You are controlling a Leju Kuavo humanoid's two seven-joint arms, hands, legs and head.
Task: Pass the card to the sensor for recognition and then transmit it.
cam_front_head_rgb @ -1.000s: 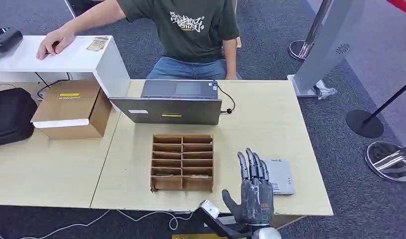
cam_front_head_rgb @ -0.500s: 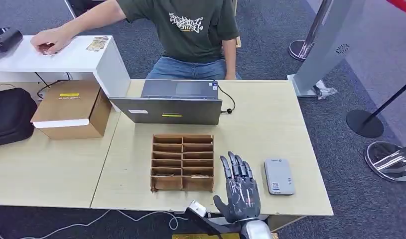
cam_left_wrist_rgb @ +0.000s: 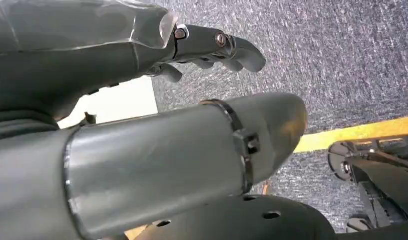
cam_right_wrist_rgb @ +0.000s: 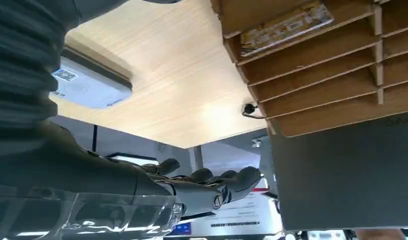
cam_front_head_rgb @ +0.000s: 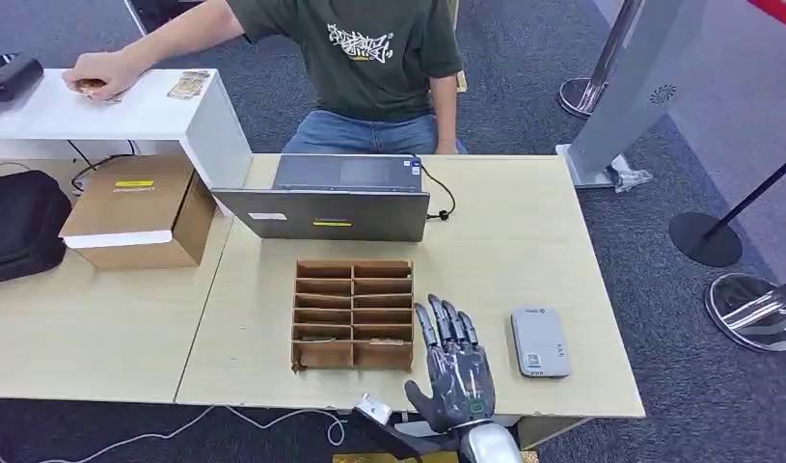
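Note:
My right hand point(cam_front_head_rgb: 453, 371) hovers open and holding nothing over the table's front edge, between the brown cardboard slot organizer point(cam_front_head_rgb: 353, 313) and the flat grey sensor point(cam_front_head_rgb: 539, 341). The right wrist view shows its fingers point(cam_right_wrist_rgb: 212, 182) spread, the sensor point(cam_right_wrist_rgb: 86, 82) to one side and the organizer point(cam_right_wrist_rgb: 322, 70) to the other. A card point(cam_right_wrist_rgb: 287, 25) lies in one of the organizer's slots; from the head view it is a thin strip point(cam_front_head_rgb: 389, 340) in a front slot. My left hand point(cam_left_wrist_rgb: 141, 125) hangs beside the table over carpet, fingers point(cam_left_wrist_rgb: 217, 42) loosely extended, holding nothing.
An open laptop point(cam_front_head_rgb: 331, 198) with a cable lies behind the organizer. A person point(cam_front_head_rgb: 369, 58) sits behind the table, one hand point(cam_front_head_rgb: 94, 72) on a white shelf point(cam_front_head_rgb: 128, 111). A cardboard box point(cam_front_head_rgb: 138, 212) and a black bag point(cam_front_head_rgb: 17, 227) sit at the left. Stanchion bases point(cam_front_head_rgb: 702, 236) stand on the right.
My right hand has moved left and down, uncovering the sensor. The person's hand on the white shelf has shifted slightly.

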